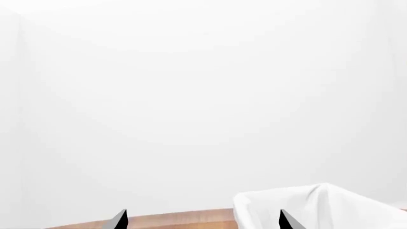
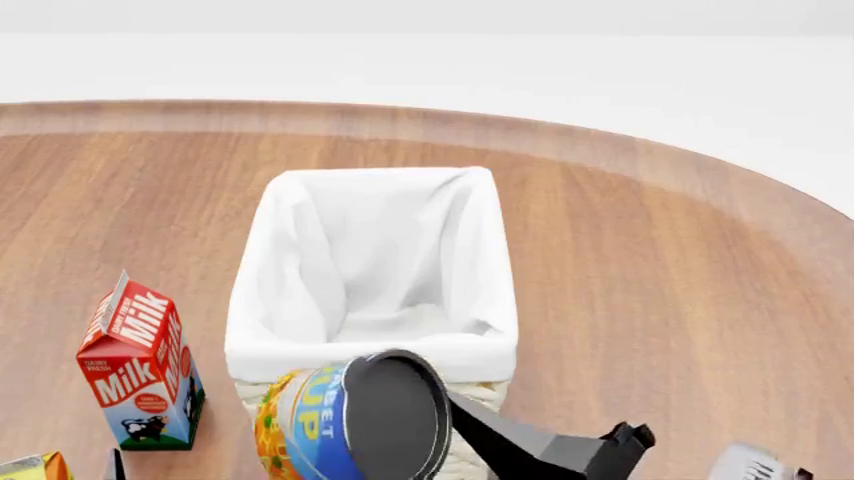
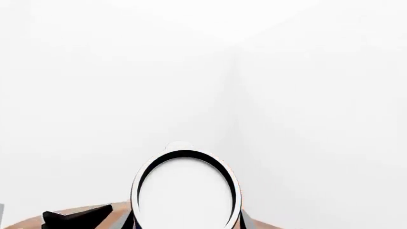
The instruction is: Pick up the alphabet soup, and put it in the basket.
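Note:
The alphabet soup (image 2: pixel 320 425), a blue can with yellow-orange band and yellow lettering, lies tilted on its side in my right gripper (image 2: pixel 443 432), just in front of and above the near rim of the basket (image 2: pixel 367 345). The basket is cream wicker with a white cloth lining and looks empty. In the right wrist view the can's white top (image 3: pixel 184 193) fills the space between the fingers (image 3: pixel 129 222) of the right gripper (image 3: pixel 186 223). My left gripper (image 1: pixel 203 220) is open and empty, with the basket's cloth (image 1: pixel 318 205) beside it.
A red and blue milk carton (image 2: pixel 140 365) stands left of the basket. Another carton's corner (image 2: pixel 27 467) shows at the bottom left. The round wooden table (image 2: pixel 667 260) extends behind and to the right of the basket.

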`<state>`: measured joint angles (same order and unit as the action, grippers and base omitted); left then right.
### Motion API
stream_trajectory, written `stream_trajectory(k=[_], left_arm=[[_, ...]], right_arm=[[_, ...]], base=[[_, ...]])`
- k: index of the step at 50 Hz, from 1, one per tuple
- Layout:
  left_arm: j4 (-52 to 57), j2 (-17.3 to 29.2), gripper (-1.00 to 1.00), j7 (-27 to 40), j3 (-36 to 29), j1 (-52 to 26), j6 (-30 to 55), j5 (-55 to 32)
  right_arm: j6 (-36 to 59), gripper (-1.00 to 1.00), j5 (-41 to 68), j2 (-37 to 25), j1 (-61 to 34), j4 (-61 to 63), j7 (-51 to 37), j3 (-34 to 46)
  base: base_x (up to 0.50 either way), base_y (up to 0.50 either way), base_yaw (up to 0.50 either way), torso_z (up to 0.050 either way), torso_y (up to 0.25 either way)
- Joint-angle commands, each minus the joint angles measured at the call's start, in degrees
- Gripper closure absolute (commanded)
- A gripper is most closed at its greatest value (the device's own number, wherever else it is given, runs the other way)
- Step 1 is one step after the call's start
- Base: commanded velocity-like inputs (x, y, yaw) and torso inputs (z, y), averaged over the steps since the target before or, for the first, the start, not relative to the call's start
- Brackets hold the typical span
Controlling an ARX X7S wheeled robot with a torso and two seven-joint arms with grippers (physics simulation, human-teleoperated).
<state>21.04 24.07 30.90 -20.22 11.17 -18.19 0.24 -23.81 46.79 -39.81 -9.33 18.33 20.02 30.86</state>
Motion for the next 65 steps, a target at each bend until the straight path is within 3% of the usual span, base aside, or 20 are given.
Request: stream_trajectory(k=[1, 15, 23, 34, 43, 65], left_arm=[[-0.06, 0.09, -1.00, 0.11, -0.04, -0.15, 0.03, -0.15], [-0.21, 0.23, -1.00, 0.20, -0.18, -0.29, -0.03, -0.22], [0.02, 0.25, -1.00, 0.22, -0.37, -0.35, 0.20, -0.20], [0.36, 0.44, -1.00, 0.39, -0.44, -0.11, 0.17, -0.23], [0.62, 0.67, -1.00, 0.57, -0.28, 0.07, 0.02, -0.47], [0.27, 0.93, -1.00, 0.66, -0.49, -0.07, -0.28, -0.63]], right_arm=[[4.77, 1.00, 2.79, 0.52, -5.32, 5.12, -10.02, -3.25], [15.11, 1.00, 1.32, 1.74, -14.07, 7.98, -22.27, -3.24], [29.20, 1.00, 1.27, 2.51, -25.18, 8.68, -33.73, -1.54], [42.45, 1.00, 2.18, 8.29, -40.63, -2.97, -35.54, 2.53], [48.03, 1.00, -1.34, 14.55, -51.08, -15.32, -36.32, 5.28], [60.66, 1.00, -6.37, 24.03, -65.76, -31.08, -36.75, 13.99]], base=[[0.00, 0.00, 0.00, 0.000, 0.000], [0.00, 0.00, 0.00, 0.000, 0.000], [0.00, 0.00, 0.00, 0.000, 0.001], [0.00, 0.00, 0.00, 0.000, 0.000], [0.00, 0.00, 0.00, 0.001, 0.001], [0.00, 0.00, 0.00, 0.000, 0.001]])
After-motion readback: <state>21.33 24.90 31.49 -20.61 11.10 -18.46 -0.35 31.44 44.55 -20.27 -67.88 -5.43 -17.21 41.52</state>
